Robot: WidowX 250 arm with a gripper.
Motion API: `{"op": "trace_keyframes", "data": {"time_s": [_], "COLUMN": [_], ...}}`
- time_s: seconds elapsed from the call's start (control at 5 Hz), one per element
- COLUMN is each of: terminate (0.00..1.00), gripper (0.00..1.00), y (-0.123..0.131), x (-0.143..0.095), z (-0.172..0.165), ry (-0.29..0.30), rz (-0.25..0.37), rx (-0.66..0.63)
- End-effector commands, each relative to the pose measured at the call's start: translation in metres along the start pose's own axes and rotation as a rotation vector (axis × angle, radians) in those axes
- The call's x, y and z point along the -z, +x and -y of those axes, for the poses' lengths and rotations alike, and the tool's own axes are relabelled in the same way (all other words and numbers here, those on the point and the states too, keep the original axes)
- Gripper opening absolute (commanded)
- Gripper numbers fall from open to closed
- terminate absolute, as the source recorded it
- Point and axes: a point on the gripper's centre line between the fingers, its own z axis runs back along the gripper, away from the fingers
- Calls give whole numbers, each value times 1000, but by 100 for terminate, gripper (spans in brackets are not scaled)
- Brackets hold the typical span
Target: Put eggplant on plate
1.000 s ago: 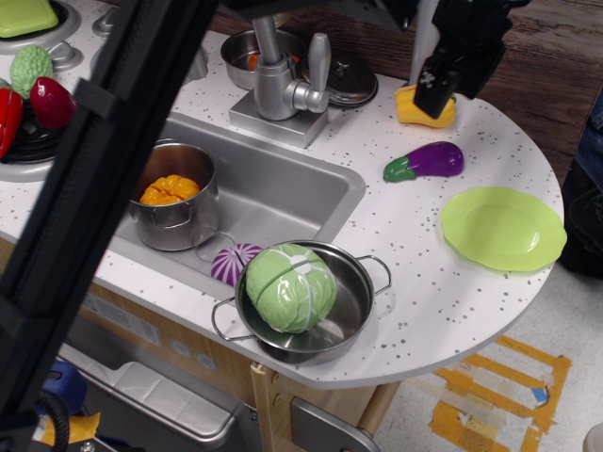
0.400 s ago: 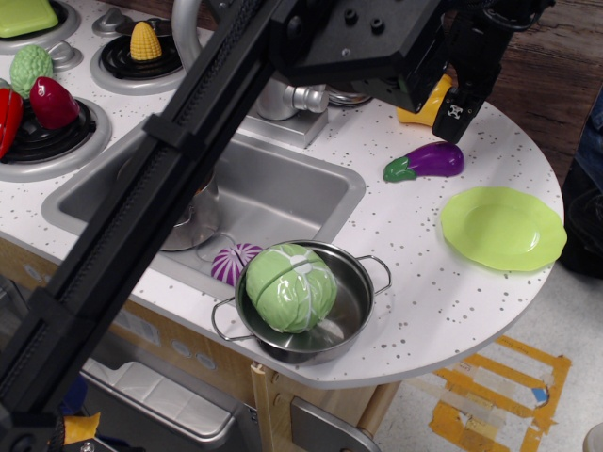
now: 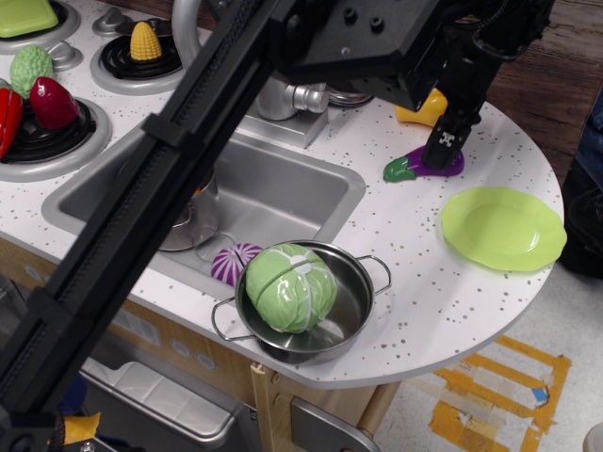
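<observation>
The eggplant (image 3: pixel 429 168) is seen lying on the white speckled counter (image 3: pixel 415 254), green stem end pointing left, toward the sink (image 3: pixel 273 193). The gripper (image 3: pixel 445 149) is lowered right onto it from above — black body covers most of the purple part, so it can't be told whether the jaws are released or clenched on it. The lime-green plate (image 3: pixel 504 228) is set on the counter to the lower right of the eggplant, apart from it, w/ bare counter between; the plate's right rim sits close to the rounded counter edge. A yellow toy (image 3: pixel 422 113) is partly hidden just behind the gripper. Near the front edge a steel pan (image 3: pixel 353 301) w/ two handles is placed, holding a green cabbage (image 3: pixel 290 287); a purple-and-white striped vegetable (image 3: pixel 231 264) is tucked beside it at the sink's rim. Open counter is left between pan and plate. The robot arm (image 3: pixel 160 188) — a long black beam — crosses the view diagonally from lower left. Corn (image 3: pixel 143 40) is seen on a far-left burner.
</observation>
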Motion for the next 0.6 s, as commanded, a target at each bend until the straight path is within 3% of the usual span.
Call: {"op": "trace_keyframes", "data": {"time_s": [0.0,0.4], "terminate": [0,0], "gripper": [100,100], "y": [13,8], "x": [-51,-23], "z": [0,5], "ry": [-127,-176], "rz": [-16,-51], "rx": [-85,-124]}}
